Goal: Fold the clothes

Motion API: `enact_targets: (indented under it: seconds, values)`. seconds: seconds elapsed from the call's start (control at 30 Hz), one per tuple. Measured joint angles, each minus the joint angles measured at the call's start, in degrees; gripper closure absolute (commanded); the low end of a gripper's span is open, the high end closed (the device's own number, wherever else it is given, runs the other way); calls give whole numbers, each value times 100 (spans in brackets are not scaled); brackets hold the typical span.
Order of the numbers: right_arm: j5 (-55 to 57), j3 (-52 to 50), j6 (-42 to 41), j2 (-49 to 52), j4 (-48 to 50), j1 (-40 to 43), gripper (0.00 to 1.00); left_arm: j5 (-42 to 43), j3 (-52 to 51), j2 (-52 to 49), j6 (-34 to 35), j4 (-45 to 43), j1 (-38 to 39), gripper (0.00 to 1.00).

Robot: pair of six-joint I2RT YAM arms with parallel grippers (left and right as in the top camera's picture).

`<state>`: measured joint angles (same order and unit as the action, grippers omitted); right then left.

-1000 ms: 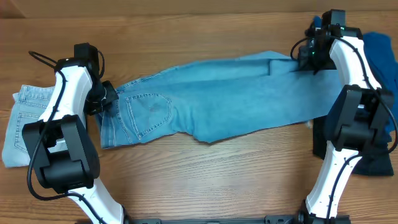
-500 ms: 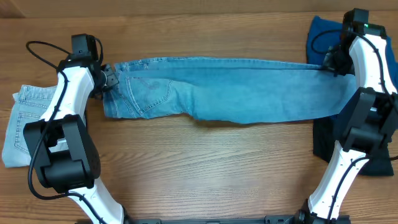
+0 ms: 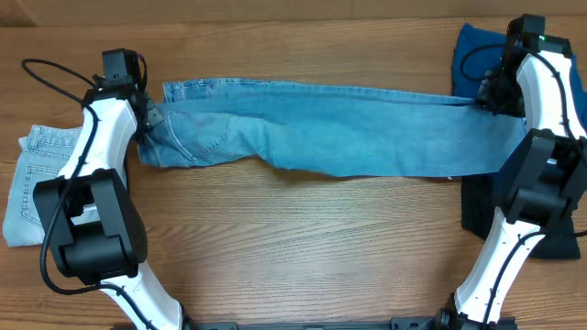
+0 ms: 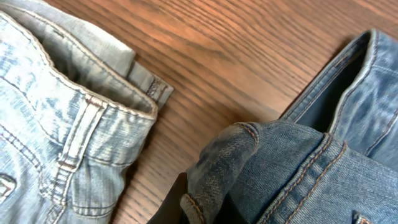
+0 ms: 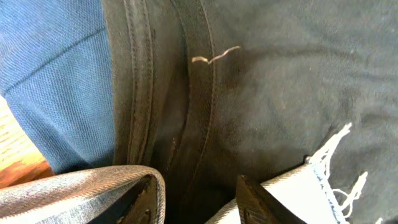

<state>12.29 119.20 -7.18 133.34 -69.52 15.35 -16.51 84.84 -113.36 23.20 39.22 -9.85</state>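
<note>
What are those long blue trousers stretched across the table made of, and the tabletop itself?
The long jeans look like light-blue denim: diagonal weave, tan topstitching, frayed hem threads. The table looks like wood or wood-print laminate, matte, with streaky grain.

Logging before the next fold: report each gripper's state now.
Left gripper: shut on the waistband end of the long light-blue denim jeans.
Right gripper: shut on the same jeans' frayed hem end.

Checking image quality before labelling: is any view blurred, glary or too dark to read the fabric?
Overhead: even light, no glare, long light-blue denim jeans sharp, thin shadow along their lower edge. Left wrist: pale washed jeans crisp to the stitching, bottom edge falls dark. Right wrist: dark navy garment dim, low in contrast, seams readable.
</note>
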Motion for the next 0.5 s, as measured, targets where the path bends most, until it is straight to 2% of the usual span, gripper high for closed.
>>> enact_targets:
  seconds: [0.03, 0.07, 0.17, 0.27, 0.4, 0.5]
  values:
    - [-4, 20, -13, -55, -61, 0, 29, -28, 0, 0, -131, -2, 0, 93]
    - [-48, 48, 2, -229, -131, 11, 27, -120, 0, 0, -278, 0, 0, 93]
    - [-396, 190, 149, -870, -664, 221, 27, -664, 0, 0, -772, 24, -17, 91]
    - [-938, 195, 273, -1056, -1185, 529, 29, -1115, 0, 0, -1191, 55, -70, 91]
    - [-2144, 142, 763, -1049, -2376, 490, 35, -1071, 0, 0, -1379, 59, -140, 90]
    - [-2352, -243, 848, -1049, -2435, 476, 34, -999, 0, 0, -1423, 57, -153, 90]
